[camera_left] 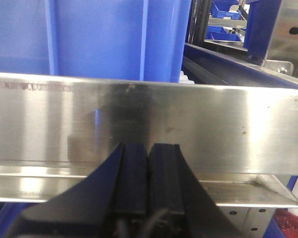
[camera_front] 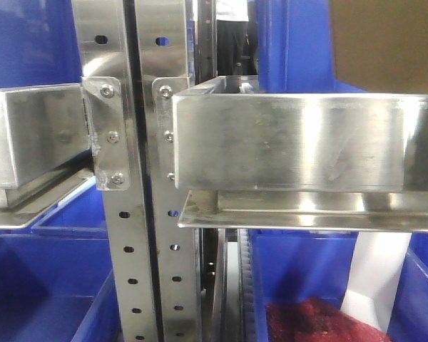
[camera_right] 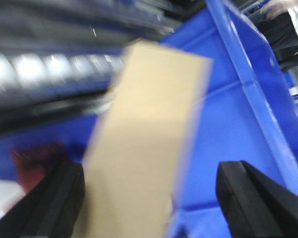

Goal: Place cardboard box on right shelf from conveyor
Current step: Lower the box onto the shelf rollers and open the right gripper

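The tan cardboard box (camera_front: 385, 43) shows at the top right of the front view, above the tall front lip of the right shelf (camera_front: 292, 142). In the blurred right wrist view the cardboard box (camera_right: 144, 148) runs lengthwise between the fingers of my right gripper (camera_right: 150, 171). That gripper is open: the box lies against the left finger, and a wide gap separates it from the right finger (camera_right: 238, 193). My left gripper (camera_left: 149, 148) is shut on nothing, pointing at a steel shelf lip (camera_left: 213, 124) close in front. The conveyor is out of view.
Perforated steel uprights (camera_front: 139, 235) stand between the right shelf and a narrower left steel tray (camera_front: 28, 135). Blue plastic bins (camera_front: 43, 292) sit below and behind. One bin at lower right holds something dark red (camera_front: 321, 320). A blue bin wall (camera_right: 248, 99) lies beyond the box.
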{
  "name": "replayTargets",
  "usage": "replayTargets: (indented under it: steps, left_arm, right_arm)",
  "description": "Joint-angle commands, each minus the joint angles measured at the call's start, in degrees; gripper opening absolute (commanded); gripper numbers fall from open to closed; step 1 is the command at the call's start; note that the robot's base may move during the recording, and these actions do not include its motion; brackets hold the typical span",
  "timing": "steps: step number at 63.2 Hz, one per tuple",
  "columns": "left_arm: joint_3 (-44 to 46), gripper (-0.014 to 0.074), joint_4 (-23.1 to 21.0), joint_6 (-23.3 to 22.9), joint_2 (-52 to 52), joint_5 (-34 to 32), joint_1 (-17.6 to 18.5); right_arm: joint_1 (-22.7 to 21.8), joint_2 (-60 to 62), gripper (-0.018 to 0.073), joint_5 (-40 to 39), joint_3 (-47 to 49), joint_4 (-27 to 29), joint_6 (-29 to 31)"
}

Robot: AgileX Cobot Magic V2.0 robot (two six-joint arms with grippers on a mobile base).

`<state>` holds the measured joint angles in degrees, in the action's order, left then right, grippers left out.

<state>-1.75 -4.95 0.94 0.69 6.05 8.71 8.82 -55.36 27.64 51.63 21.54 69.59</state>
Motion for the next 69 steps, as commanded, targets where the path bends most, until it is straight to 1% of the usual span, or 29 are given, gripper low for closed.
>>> replayTargets:
  steps: [1,6,9,10,15,19,23,24,27,28,30,31,34,44,50,56,69]
  left_arm:
    - [0.16,-0.0119,-0.27,-0.29,0.71,-4.67,-0.08]
    - [0.16,-0.0119,-0.27,-0.29,0.71,-4.67,-0.08]
    - [0.16,-0.0119,-0.27,-0.29,0.71,-4.67,-0.08]
    - [0.16,-0.0119,-0.27,-0.29,0.71,-4.67,-0.08]
    - [0.16,-0.0119,-0.27,-0.29,0.71,-4.67,-0.08]
    - [0.16,-0.0119,-0.27,-0.29,0.71,-4.67,-0.08]
    - [0.16,-0.0119,-0.27,-0.29,0.71,-4.67,-0.08]
    - [0.16,-0.0119,-0.27,-0.29,0.71,-4.67,-0.08]
    - [0.16,-0.0119,-0.27,-0.29,0.71,-4.67,-0.08]
    - [0.16,-0.0119,-0.27,-0.29,0.71,-4.67,-0.08]
    - [0.16,-0.0119,-0.27,-0.29,0.71,-4.67,-0.08]
    - [0.16,-0.0119,-0.27,-0.29,0.71,-4.67,-0.08]
    - [0.16,-0.0119,-0.27,-0.29,0.71,-4.67,-0.08]
    - [0.16,-0.0119,-0.27,-0.29,0.71,-4.67,-0.08]
    - [0.16,-0.0119,-0.27,-0.29,0.71,-4.67,-0.08]
    - [0.16,-0.0119,-0.27,-0.29,0.71,-4.67,-0.08]
    - [0.16,-0.0119,-0.27,-0.29,0.71,-4.67,-0.08]
  right_arm:
    - [0.82,2.67,0.0626,-2.1,1.75,2.83,-6.64]
    - [1.3,4.22,0.0621,-1.31,1.75,3.36,-13.69]
    - [1.38,5.31,0.0603,-1.04,1.75,3.36,-19.89]
    - [1.38,5.63,0.0594,-1.04,1.75,3.36,-22.76]
    - [1.38,7.31,0.0516,-1.16,1.75,3.36,-32.02]
    - [1.38,9.1,0.0414,-1.45,1.75,2.9,-39.97]
    - [1.38,11.12,0.0288,-1.52,1.75,1.87,-45.2]
    - [1.38,11.81,0.0242,-1.6,1.63,1.29,-46.94]
    - [1.38,13.3,0.0153,-1.74,1.39,-0.41,-50.3]
    - [1.38,14.12,0.0109,-1.95,1.22,-0.97,-51.92]
    - [1.38,15.24,0.0053,-2.3,0.79,-2.65,-54.01]
    - [1.38,15.82,0.0043,-2.68,0.55,-3.33,-55.69]
    - [1.38,17.87,0.0061,-3.84,-0.47,-5.9,-59.53]
    - [1.38,24.57,0.0057,-8.14,-5.14,-14.37,-71.44]
    - [1.38,27.47,0.0057,-9.81,-7.84,-18.02,-75.41]
    - [1.38,28.42,0.0057,-10.35,-9.67,-18.35,-75.81]
    - [1.38,28.28,0.0057,-10.2,-10.37,-18.35,-75.81]
